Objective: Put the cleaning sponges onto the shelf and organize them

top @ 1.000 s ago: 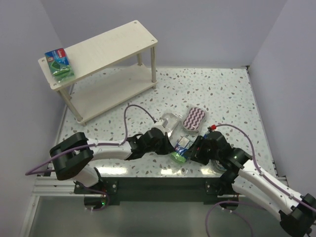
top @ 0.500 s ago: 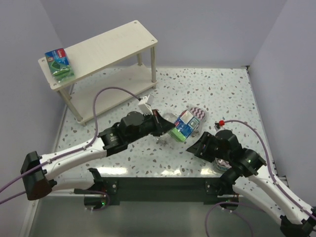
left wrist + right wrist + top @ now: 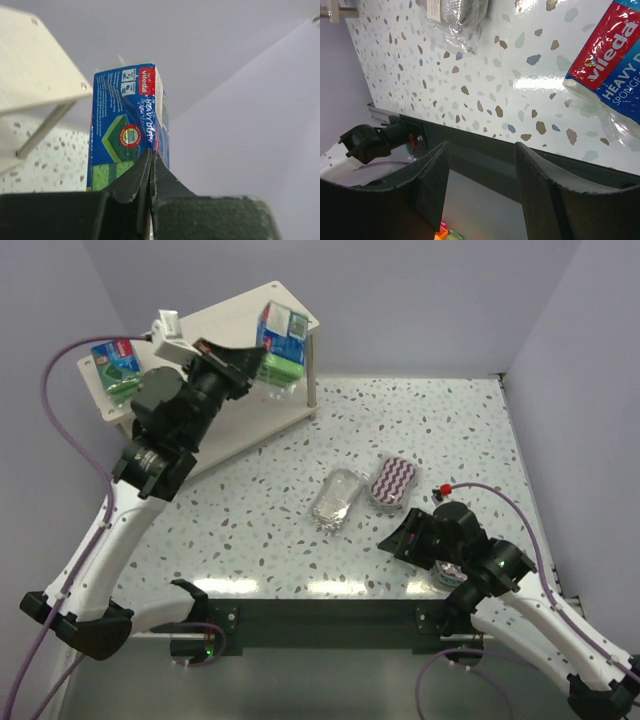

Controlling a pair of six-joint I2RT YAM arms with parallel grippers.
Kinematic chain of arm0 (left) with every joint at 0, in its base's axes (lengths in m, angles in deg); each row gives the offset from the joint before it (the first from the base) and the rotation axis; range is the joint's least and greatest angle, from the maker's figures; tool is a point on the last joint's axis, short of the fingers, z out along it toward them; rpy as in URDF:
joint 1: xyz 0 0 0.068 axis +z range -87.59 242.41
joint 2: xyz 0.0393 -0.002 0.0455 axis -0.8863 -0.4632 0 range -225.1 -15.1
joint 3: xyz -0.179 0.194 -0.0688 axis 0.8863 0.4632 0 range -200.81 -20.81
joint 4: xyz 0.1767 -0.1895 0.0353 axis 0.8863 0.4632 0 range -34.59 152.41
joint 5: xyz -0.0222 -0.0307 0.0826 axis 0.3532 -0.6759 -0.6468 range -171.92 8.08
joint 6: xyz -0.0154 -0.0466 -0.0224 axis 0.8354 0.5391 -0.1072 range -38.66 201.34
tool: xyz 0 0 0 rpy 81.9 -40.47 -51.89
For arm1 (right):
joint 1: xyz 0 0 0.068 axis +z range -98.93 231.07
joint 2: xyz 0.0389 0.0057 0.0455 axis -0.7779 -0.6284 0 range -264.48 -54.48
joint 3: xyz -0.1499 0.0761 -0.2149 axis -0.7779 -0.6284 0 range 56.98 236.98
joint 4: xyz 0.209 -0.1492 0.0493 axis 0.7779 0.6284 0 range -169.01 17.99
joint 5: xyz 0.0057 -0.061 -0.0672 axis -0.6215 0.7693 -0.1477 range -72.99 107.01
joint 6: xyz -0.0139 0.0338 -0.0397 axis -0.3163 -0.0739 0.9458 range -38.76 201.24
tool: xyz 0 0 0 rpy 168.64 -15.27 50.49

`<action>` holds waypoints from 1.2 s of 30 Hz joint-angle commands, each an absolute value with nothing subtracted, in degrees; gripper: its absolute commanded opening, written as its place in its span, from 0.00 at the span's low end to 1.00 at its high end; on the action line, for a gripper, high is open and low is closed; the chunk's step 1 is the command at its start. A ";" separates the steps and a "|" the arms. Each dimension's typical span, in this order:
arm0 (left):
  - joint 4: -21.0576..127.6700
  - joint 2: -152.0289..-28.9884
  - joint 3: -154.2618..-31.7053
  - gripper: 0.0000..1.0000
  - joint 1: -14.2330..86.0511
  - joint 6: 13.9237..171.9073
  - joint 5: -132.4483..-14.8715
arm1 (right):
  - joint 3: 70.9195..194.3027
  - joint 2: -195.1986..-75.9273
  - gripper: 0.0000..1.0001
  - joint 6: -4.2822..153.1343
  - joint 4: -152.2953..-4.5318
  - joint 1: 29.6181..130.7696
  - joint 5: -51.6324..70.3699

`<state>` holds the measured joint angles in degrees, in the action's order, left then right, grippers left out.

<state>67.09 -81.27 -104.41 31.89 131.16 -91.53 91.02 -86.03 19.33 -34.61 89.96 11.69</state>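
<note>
Green-blue pack (image 3: 127,135) in L jaws, R jaws parted

- The shelf (image 3: 215,335) stands at the far left of the table (image 3: 450,430)
- The 1st wrapped pack (image 3: 118,368) lies on the left end of the shelf's top board
- The 2nd wrapped pack (image 3: 283,338) is up at the right end of that board, pinched in the left gripper (image 3: 255,362); it seems clear of the board
- The clear-wrapped pack (image 3: 337,497) lies mid-table, in front of the shelf and to its right
- The oval pad (image 3: 396,480) lies just right of the clear-wrapped pack
- The right gripper (image 3: 398,540) hangs in front of the pad, near the table's front edge
- The 3rd wrapped pack (image 3: 610,80) lies on the table beside the right gripper, to its right in the wrist view
</note>
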 commanded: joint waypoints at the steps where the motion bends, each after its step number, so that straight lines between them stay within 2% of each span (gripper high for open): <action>1: 66.22 -83.56 -112.04 0.00 38.04 130.02 -91.33 | 91.26 -86.91 0.58 20.94 -36.73 90.09 11.03; 8: 64.38 -84.80 -110.56 0.00 56.14 140.39 -84.22 | 91.52 -87.09 0.58 21.74 -37.26 90.09 10.24; 14: 57.02 -84.36 -103.09 0.00 63.71 146.28 -82.28 | 91.26 -86.83 0.58 22.35 -37.26 90.09 9.54; 16: 51.85 -83.92 -99.23 0.00 65.13 149.35 -80.88 | 91.08 -86.56 0.58 22.44 -37.26 90.09 9.37; 23: 48.91 -83.13 -93.16 0.00 66.01 152.70 -83.40 | 90.38 -86.38 0.58 22.27 -37.79 90.09 9.10; 36: 50.57 -87.08 -96.31 0.00 66.01 155.43 -87.72 | 89.85 -86.65 0.58 22.00 -39.02 90.09 8.57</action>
<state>53.19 -85.34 -93.39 65.76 154.24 -85.98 90.21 -86.71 21.32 -37.05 89.96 9.74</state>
